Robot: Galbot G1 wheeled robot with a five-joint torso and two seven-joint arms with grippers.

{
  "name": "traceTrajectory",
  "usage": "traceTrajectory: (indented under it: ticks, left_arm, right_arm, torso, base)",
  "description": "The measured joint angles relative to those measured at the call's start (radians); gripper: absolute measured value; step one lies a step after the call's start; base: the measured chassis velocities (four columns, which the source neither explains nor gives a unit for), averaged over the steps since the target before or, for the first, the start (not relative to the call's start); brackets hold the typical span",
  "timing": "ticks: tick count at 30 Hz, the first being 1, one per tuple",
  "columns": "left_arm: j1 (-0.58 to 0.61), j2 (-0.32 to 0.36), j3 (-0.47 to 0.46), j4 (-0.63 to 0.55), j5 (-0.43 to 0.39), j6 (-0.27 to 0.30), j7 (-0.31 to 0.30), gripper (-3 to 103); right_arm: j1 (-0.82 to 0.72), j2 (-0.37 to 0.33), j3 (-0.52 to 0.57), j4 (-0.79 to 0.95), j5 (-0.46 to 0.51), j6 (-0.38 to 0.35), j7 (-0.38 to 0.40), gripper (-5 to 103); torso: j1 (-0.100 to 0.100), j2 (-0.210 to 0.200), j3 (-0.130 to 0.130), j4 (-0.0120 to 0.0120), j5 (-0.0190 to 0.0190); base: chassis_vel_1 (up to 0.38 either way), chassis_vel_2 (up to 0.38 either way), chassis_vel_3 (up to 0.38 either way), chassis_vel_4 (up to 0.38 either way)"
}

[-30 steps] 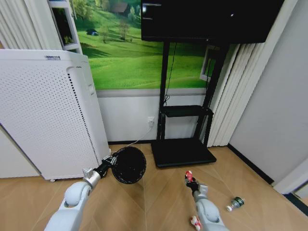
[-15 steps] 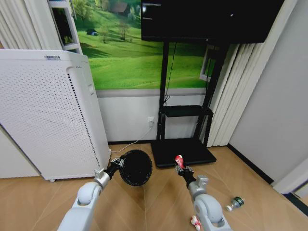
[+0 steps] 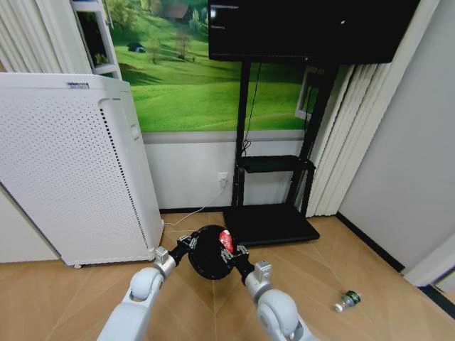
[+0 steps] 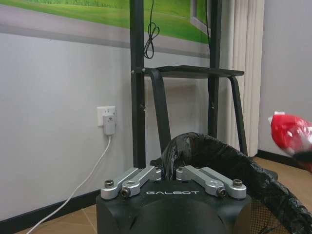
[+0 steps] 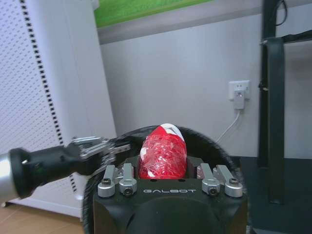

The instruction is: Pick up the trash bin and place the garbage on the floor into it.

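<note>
Above the light herringbone wood floor point(image 3: 213, 305), the left gripper point(image 3: 186, 245) clamps the rim of the small black round plastic bin point(image 3: 210, 252), tilting its mouth toward the right gripper point(image 3: 229, 250), which pinches a red crumpled wrapper point(image 3: 226, 240) over the opening, presumably for dropping; a small clear green-labelled bottle point(image 3: 346, 300) lies on the floor well apart

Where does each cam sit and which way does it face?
Head: up high, looking forward and down at both arms, trash bin, TV stand.
Left wrist: behind the left gripper, clamped on the bin's rim, facing the wall outlet.
Right wrist: behind the right gripper, holding the red wrapper at the bin mouth.
Shared: bin, wrapper.
</note>
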Motion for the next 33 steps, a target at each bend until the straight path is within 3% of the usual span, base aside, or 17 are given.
traceTrajectory:
  ticks: [2, 4, 6, 10, 11, 12, 21, 26, 33]
  left_arm:
    - [-0.007, -0.009, 0.006, 0.009, 0.002, 0.0, 0.0, 8]
    - [-0.009, -0.012, 0.008, 0.011, 0.002, 0.0, 0.001, 8]
    - [-0.012, -0.022, 0.009, 0.017, 0.003, -0.001, 0.003, 7]
    - [-0.013, -0.024, 0.009, 0.02, 0.005, -0.002, 0.005, 7]
    - [-0.013, -0.023, 0.008, 0.02, 0.004, -0.002, 0.006, 7]
    - [-0.013, -0.019, 0.006, 0.018, 0.002, -0.002, 0.006, 7]
    - [-0.001, -0.006, -0.012, 0.003, -0.005, -0.001, 0.007, 7]
    - [0.017, -0.008, -0.026, -0.002, -0.004, -0.002, 0.013, 7]
    - [0.035, 0.001, -0.047, -0.027, -0.005, -0.004, 0.013, 7]
  right_arm:
    - [0.0, 0.0, -0.036, -0.015, -0.018, -0.001, 0.006, 63]
    - [0.0, 0.001, -0.046, -0.023, -0.022, -0.002, 0.01, 63]
    - [0.003, 0.01, -0.07, -0.051, -0.033, -0.003, 0.021, 80]
    - [0.013, 0.02, -0.074, -0.075, -0.037, -0.003, 0.026, 85]
    - [0.021, 0.024, -0.07, -0.084, -0.036, -0.002, 0.028, 95]
    - [0.027, 0.027, -0.059, -0.088, -0.032, -0.001, 0.032, 99]
    - [0.048, 0.032, 0.101, -0.03, 0.035, 0.012, 0.068, 100]
    - [0.05, 0.009, 0.205, 0.034, 0.134, 0.0, 0.144, 100]
    - [0.087, 0.004, 0.314, -0.109, 0.094, 0.011, 0.136, 100]
  torso:
    - [0.0, 0.0, 0.0, 0.0, 0.0]
    - [0.0, 0.0, 0.0, -0.0001, -0.0001]
    - [0.0, 0.0, 0.0, -0.0001, 0.0]
    - [0.0, 0.0, 0.0, 0.0, 0.0]
    - [0.0, 0.0, 0.0, 0.0, 0.0]
    - [0.0, 0.0, 0.0, 0.0, 0.0]
    - [0.0, 0.0, 0.0, -0.0001, 0.0001]
    - [0.0, 0.0, 0.0, -0.0001, 0.0]
    - [0.0, 0.0, 0.0, 0.0001, 0.0003]
  base:
    - [0.0, 0.0, 0.0, 0.0]
    - [0.0, 0.0, 0.0, 0.0]
    - [0.0, 0.0, 0.0, 0.0]
    - [0.0, 0.0, 0.0, 0.0]
    - [0.0, 0.0, 0.0, 0.0]
    - [0.0, 0.0, 0.0, 0.0]
    - [0.0, 0.0, 0.0, 0.0]
    - [0.0, 0.0, 0.0, 0.0]
    - [0.0, 0.0, 0.0, 0.0]
